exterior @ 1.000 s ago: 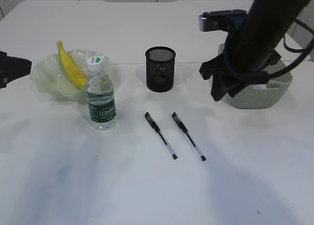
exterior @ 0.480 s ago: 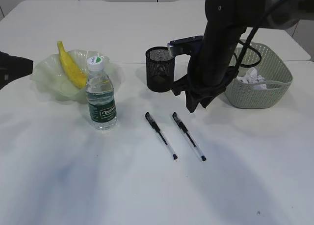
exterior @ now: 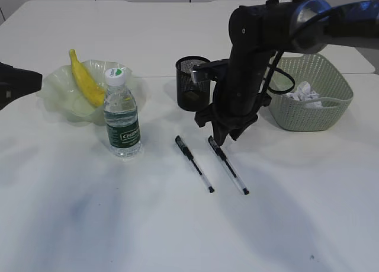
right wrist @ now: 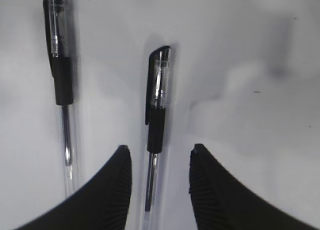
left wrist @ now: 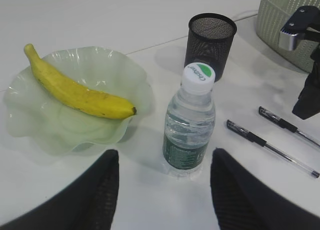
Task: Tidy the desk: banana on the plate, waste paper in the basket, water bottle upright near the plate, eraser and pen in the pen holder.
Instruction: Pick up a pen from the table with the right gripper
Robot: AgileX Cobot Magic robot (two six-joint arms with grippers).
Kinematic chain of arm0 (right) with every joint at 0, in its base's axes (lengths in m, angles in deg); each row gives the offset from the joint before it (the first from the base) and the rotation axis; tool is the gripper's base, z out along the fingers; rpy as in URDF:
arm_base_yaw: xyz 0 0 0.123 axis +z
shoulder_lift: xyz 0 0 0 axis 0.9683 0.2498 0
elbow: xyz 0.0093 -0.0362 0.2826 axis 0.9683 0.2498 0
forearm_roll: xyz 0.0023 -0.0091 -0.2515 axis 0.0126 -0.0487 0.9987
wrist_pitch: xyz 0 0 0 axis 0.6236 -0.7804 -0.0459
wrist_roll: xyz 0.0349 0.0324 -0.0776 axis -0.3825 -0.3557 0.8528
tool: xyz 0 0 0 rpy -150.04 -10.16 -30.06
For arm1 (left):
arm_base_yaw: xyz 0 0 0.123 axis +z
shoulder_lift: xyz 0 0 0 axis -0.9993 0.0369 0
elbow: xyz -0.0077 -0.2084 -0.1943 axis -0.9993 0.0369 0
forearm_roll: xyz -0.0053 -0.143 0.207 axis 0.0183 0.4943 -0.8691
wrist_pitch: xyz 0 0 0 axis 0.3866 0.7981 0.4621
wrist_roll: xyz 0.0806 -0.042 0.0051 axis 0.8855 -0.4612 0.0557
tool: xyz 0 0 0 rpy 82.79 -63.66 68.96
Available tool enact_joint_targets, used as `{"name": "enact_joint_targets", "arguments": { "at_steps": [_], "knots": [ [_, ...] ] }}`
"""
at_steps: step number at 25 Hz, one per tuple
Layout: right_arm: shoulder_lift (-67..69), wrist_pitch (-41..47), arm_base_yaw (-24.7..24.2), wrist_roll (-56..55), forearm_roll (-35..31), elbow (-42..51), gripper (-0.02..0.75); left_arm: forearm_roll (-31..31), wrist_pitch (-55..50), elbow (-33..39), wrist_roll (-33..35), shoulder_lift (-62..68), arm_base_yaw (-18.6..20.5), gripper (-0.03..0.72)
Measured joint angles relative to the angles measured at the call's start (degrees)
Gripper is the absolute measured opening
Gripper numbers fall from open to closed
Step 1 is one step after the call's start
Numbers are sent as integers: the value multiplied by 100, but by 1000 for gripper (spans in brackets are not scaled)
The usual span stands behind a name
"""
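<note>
Right hand (exterior: 223,140) low over right pen (exterior: 228,165), beside mesh holder (exterior: 193,83).

We see a staged test bench in a lab or robotics workroom, not a lived-in office. A plain white tabletop (exterior: 177,224) fills the view, with pale wall panels split by thin seams behind it. A big black robot arm (exterior: 249,64) with cables leans over the surface. The few things on it are laid out sparsely like props: a mesh pen holder (exterior: 193,82), two pens (exterior: 193,163) side by side, a water bottle (exterior: 121,113), a banana (exterior: 85,79) on a pale green plate (exterior: 56,94), and a woven basket (exterior: 320,106) holding crumpled paper (exterior: 303,92).
</note>
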Motion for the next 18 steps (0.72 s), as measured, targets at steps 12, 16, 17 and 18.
{"name": "enact_joint_targets", "arguments": {
  "at_steps": [12, 16, 17, 18],
  "knots": [
    [351, -187, 92, -206, 10, -89, 295, 12, 0, 0, 0, 0, 0, 407],
    [351, -230, 92, -215, 10, -92, 295, 12, 0, 0, 0, 0, 0, 407],
    [351, -252, 92, -215, 10, -92, 295, 12, 0, 0, 0, 0, 0, 407],
    [351, -266, 92, -218, 10, -92, 295, 12, 0, 0, 0, 0, 0, 407]
  ]
}}
